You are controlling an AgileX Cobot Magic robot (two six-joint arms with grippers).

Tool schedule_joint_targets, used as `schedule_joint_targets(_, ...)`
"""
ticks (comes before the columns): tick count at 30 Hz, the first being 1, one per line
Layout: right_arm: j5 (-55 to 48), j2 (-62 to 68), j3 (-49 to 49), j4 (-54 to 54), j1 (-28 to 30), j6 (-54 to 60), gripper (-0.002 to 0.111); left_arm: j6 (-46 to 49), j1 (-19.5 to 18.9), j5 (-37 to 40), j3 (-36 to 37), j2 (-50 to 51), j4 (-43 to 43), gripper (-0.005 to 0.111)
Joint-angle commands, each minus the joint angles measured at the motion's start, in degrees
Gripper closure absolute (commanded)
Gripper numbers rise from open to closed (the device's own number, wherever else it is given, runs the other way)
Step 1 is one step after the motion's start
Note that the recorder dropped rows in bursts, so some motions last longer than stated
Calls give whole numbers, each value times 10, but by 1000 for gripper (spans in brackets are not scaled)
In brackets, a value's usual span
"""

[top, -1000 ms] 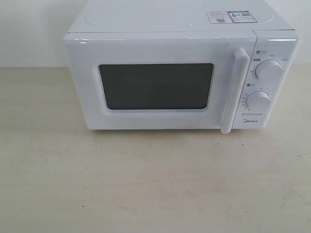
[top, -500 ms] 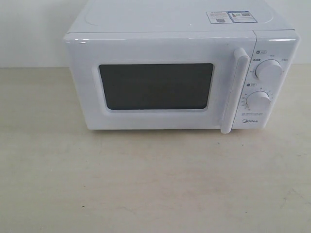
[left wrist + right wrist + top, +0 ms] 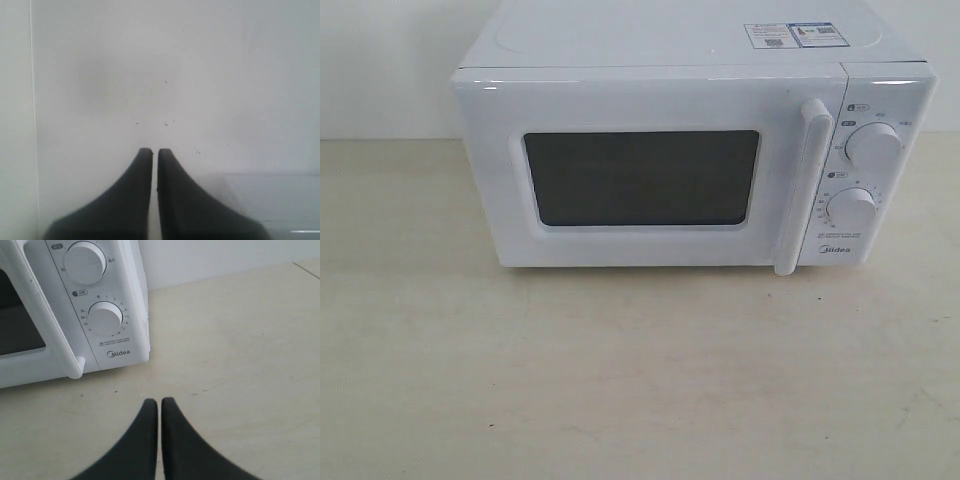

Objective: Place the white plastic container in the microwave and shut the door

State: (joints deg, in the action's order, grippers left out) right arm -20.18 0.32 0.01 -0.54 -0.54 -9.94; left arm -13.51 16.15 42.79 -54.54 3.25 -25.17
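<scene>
While the microwave (image 3: 695, 95) sits in the upper middle of your exterior view with its door (image 3: 640, 180) shut, your left gripper (image 3: 155, 151) and right gripper (image 3: 159, 401) both have jaws pressed together, holding nothing.

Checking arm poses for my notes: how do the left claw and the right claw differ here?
The left claw faces a plain whitish surface; the right claw hangs over the beige table. The right claw's camera sees the microwave close ahead, dial side nearest, its door closed; the left claw's camera shows the microwave's top at the lower right. Both are shut, hold nothing, and are absent from the exterior view.
</scene>
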Motion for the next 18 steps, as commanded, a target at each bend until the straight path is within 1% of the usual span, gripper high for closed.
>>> schedule_joint_targets(1, 2, -3, 0, 0, -1, -1, 108, -62, 4, -15, 84, 14, -23, 102)
schedule_joint_targets(3, 2, -3, 0, 0, -1, -1, 108, -92, 4, -35, 139, 14, -6, 102)
schedule_joint_targets(5, 2, -3, 0, 0, -1, -1, 108, -117, 4, -73, 193, 14, 7, 102)
schedule_joint_targets(12, 2, -3, 0, 0, -1, -1, 108, -182, 4, -293, 380, 14, 68, 102)
schedule_joint_targets(14, 2, -3, 0, 0, -1, -1, 108, -193, 4, -344, 425, 14, 88, 102)
schedule_joint_targets(18, 2, -3, 0, 0, -1, -1, 108, -217, 4, -410, 490, 14, 105, 102)
